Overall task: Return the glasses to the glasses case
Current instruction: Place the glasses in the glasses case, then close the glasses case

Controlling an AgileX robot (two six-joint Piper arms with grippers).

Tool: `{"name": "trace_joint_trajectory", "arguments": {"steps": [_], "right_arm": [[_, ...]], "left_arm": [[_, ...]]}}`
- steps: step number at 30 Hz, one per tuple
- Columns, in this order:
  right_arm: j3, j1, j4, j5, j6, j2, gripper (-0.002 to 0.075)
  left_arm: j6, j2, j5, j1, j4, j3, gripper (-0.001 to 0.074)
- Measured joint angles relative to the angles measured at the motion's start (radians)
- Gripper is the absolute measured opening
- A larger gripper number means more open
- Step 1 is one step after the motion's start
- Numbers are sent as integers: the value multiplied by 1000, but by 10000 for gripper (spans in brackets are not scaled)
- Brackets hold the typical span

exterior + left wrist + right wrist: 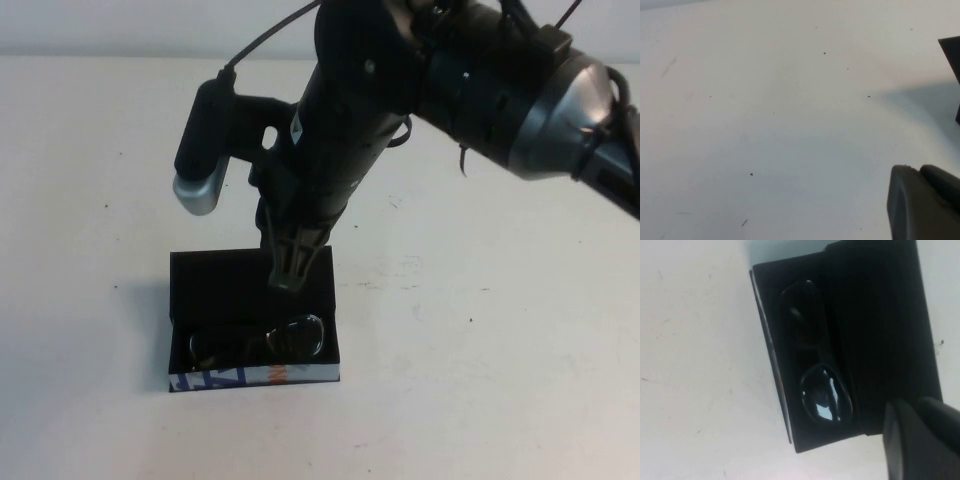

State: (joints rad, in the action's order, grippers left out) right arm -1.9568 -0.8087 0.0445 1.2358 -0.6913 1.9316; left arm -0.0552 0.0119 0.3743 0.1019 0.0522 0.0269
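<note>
Nearest my side of the white table [500, 330], I see the glasses case [200, 275] lying open, its patterned white, blue and orange edge facing me. Inside it, along that near wall, lie the glasses [262, 342], lenses up and frame lengthwise in the box; my right wrist camera shows them [817, 377] tucked against one long wall of the case [880, 330], with the rest of the black lining bare.

Just above the far half of the case hangs my right gripper [291, 268], pointing down, clear of the glasses. Its fingers look drawn close together with nothing between them; in the right wrist view two dark fingertips show side by side at the corner.

Farther back, the right arm reaches in from the right across the table.

My left gripper does not appear from above. Its wrist camera shows two fingertips [920, 202] over bare table [765, 125], and it is shut on nothing.
</note>
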Motion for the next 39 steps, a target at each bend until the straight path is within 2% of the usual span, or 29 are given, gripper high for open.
{"name": "trace_joint_trajectory", "arguments": {"steps": [5, 17, 19, 24, 28, 30, 34, 39], "right_arm": [[8, 9, -6, 2, 13, -29, -5], [8, 9, -2, 9, 18, -32, -11], [8, 9, 1, 9, 22, -32, -11], [8, 9, 9, 9, 53, -32, -11], [8, 9, 9, 9, 79, -32, -11], [8, 9, 9, 9, 95, -32, -11], [8, 9, 9, 9, 121, -32, -11], [8, 9, -9, 9, 180, -32, -11]], "left_arm": [[0, 0, 0, 0, 0, 0, -1], [-18, 0, -13, 0, 37, 0, -1], [-6, 0, -56, 0, 32, 0, -1], [145, 0, -244, 0, -145, 0, -1], [206, 0, -330, 0, -217, 0, -1], [263, -2, -277, 0, -276, -21, -1], [286, -121, -58, 0, -368, -147, -1], [80, -425, 213, 6, -506, -351, -1]]}}
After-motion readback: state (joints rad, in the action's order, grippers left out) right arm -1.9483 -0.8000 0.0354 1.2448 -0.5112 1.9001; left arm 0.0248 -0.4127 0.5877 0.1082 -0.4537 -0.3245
